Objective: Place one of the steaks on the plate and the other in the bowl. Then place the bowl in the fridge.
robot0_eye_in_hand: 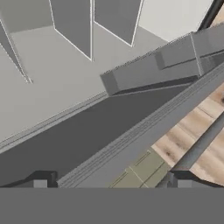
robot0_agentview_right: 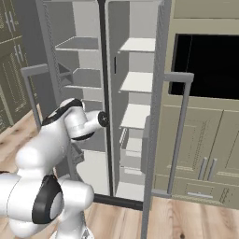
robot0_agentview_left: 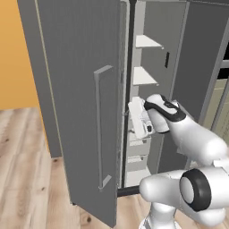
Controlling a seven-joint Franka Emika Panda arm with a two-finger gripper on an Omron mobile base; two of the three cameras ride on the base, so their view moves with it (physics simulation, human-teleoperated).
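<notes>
The tall grey double-door fridge (robot0_agentview_left: 85,103) stands w/ both doors swung open, white inner shelves (robot0_agentview_right: 137,81) and lower drawers (robot0_agentview_right: 130,154) showing in the middle. The end effector (robot0_agentview_left: 137,117) of the white arm is at the gap between the two doors, just beside the inner edge of the left door, approx. at the height of the lower shelves. Its fingers are spread wide and the left door's edge is between them. In hand view, the two dark fingertips (robot0_eye_in_hand: 41,181) rise far apart at the bottom, looking along a grey door edge w/ door bins (robot0_eye_in_hand: 153,65) above and wooden floor (robot0_eye_in_hand: 192,131) on the right. The left door has a long vertical grey handle (robot0_agentview_left: 99,129); the right door also has one (robot0_agentview_right: 179,135). Beige cabinets (robot0_agentview_right: 200,140) stand right of the fridge.
</notes>
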